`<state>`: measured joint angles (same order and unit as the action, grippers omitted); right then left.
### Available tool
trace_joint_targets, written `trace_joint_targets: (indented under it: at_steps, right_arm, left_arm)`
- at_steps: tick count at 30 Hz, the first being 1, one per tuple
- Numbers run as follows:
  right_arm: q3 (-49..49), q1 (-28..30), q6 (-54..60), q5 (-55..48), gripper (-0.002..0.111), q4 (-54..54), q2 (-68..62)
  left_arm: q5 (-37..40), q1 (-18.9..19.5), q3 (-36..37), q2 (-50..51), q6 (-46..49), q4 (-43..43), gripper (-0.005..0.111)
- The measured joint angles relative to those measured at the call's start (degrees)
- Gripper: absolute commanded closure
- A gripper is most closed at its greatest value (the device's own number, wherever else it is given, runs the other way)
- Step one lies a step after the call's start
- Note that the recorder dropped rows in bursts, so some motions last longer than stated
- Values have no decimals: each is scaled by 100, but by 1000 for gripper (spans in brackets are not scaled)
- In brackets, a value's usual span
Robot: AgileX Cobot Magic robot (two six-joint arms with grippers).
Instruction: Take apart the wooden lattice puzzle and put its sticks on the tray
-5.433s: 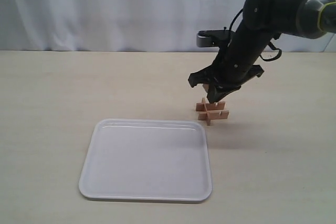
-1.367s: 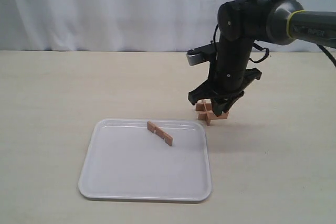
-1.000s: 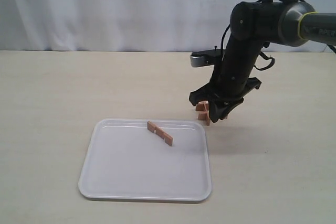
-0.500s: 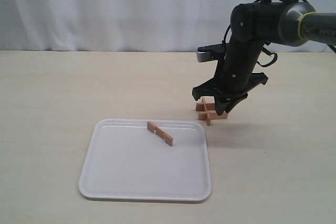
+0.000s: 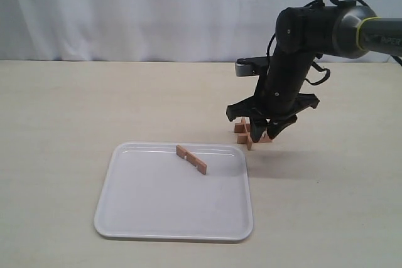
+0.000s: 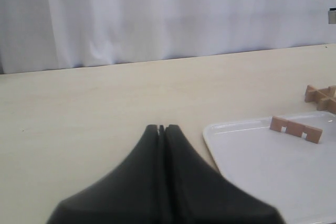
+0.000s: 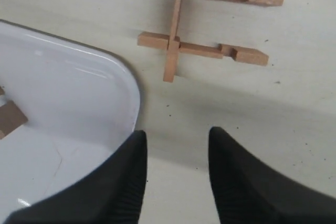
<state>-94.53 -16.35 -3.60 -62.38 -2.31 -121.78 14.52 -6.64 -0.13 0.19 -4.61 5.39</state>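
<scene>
Right gripper (image 5: 265, 133) is seen partly open and empty, hung just above what remains of the wooden lattice puzzle (image 5: 243, 128). The left gripper (image 6: 161, 128) is pressed closed on nothing and shows only in its own wrist view, pointed across the table (image 5: 63, 123) toward the tray (image 5: 176, 218). Nearest, the tray lies flat and mostly bare. Toward its far edge one of the sticks (image 5: 191, 159) is already down, apparently on its long edge with the notches down. Just past the tray's far right corner, on the table and apart from the rim, the remainder sits: two parallel slats tied by a single cross slat (image 7: 176, 30), with the second pair of notches vacant. A curtain (image 5: 125, 10) hangs behind. Step judged: second stick to be pulled. Risk: only one cross slat locks the assembly. If that slat is pinched and the notches bind, all three could be lifted together and shed mid-carry. An off-centre close could skew the slats or shove them into the tray rim — and a careless drop could knock the stick standing there.
</scene>
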Motion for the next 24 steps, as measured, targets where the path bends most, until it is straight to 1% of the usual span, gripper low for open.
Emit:
trace_joint_targets:
  at_steps: [12,14,18,21,24]
  right_arm:
    - [21,0,-182,392,63,-76,-381]
    - [21,0,-193,449,68,-102,-450]
    - [21,0,-193,671,82,-105,-545]
    - [21,0,-193,878,88,-105,-595]
    - [21,0,-193,962,89,-105,-603]
  left_arm:
    - [0,0,0,0,0,0,107]
    - [0,0,0,0,0,0,107]
    - [0,0,0,0,0,0,107]
    - [0,0,0,0,0,0,107]
    - [0,0,0,0,0,0,107]
